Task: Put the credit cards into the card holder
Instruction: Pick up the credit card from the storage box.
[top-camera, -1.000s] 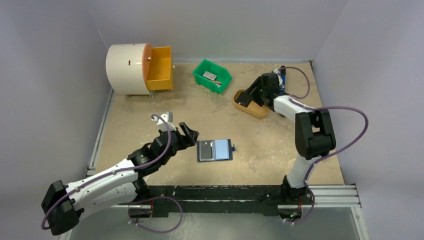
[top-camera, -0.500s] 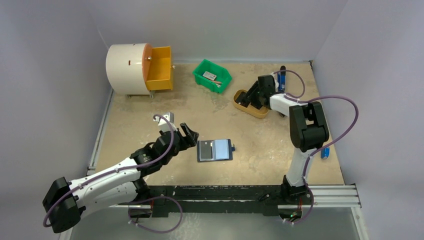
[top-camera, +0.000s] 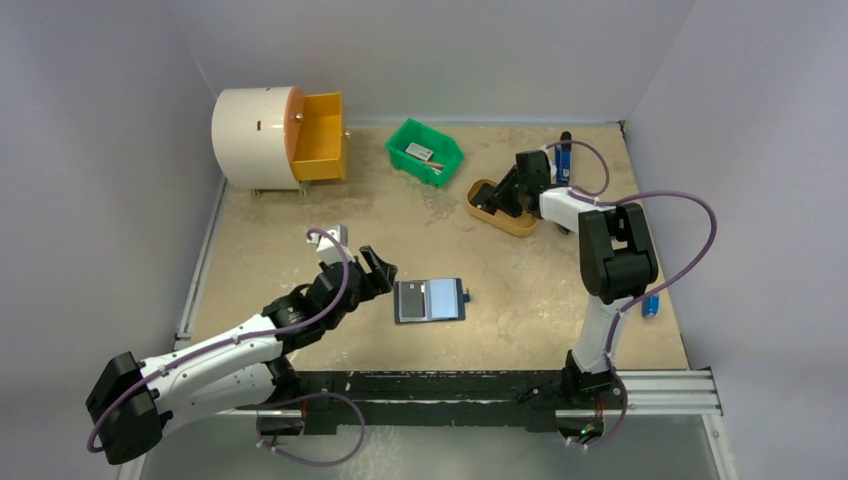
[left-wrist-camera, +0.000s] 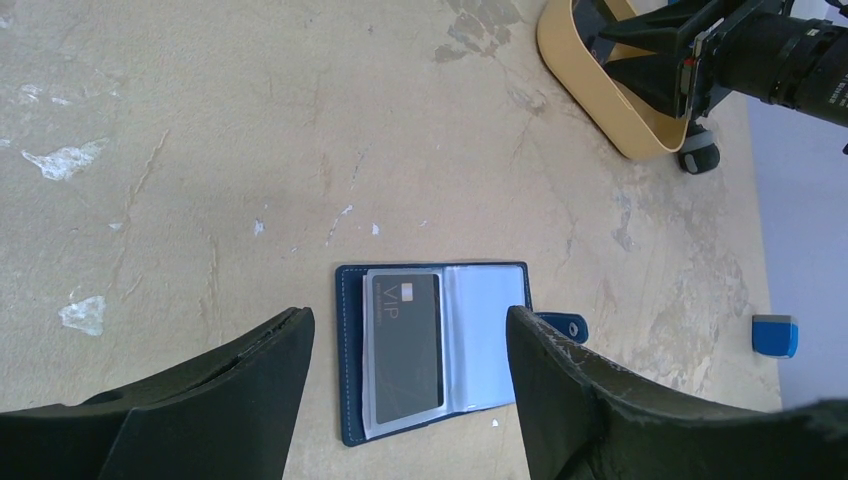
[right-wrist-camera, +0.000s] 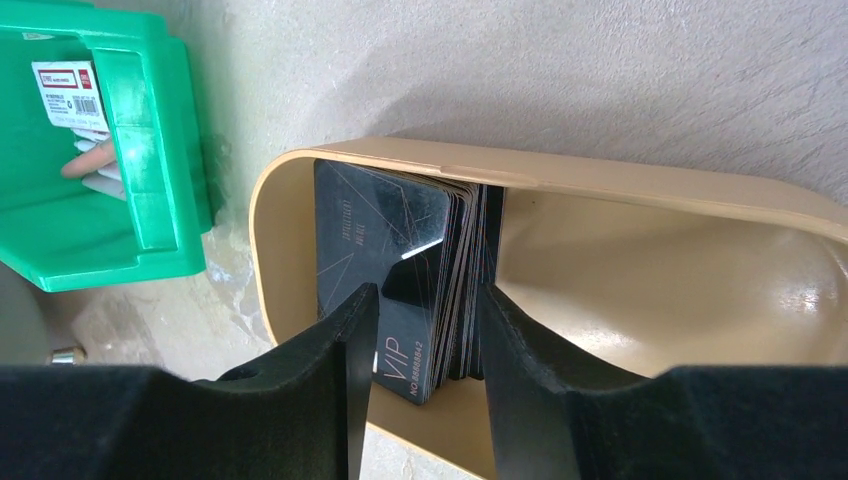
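Note:
The navy card holder (top-camera: 430, 300) lies open flat on the table, snap tab to the right. In the left wrist view the card holder (left-wrist-camera: 350, 380) has a black VIP card (left-wrist-camera: 405, 345) in its left clear sleeve. My left gripper (top-camera: 385, 272) is open and empty just left of it, its fingers either side of the holder in the left wrist view (left-wrist-camera: 408, 320). My right gripper (top-camera: 500, 197) reaches into the tan tray (top-camera: 520, 222). Its open jaws (right-wrist-camera: 428, 300) straddle a standing stack of black credit cards (right-wrist-camera: 390, 225); the right finger touches the stack.
A green bin (top-camera: 425, 150) with small items stands left of the tray (right-wrist-camera: 640, 185). A white drum with an open orange drawer (top-camera: 320, 135) is at the back left. A blue-and-black stick tool (top-camera: 565, 155) lies at the back right. A small blue block (top-camera: 651, 304) lies on the right.
My right arm came down and its gripper settled over the card stack in the tray, uncovering the small blue block. In the last half second only the right gripper's jaws moved, closing a little. The left arm stayed put.

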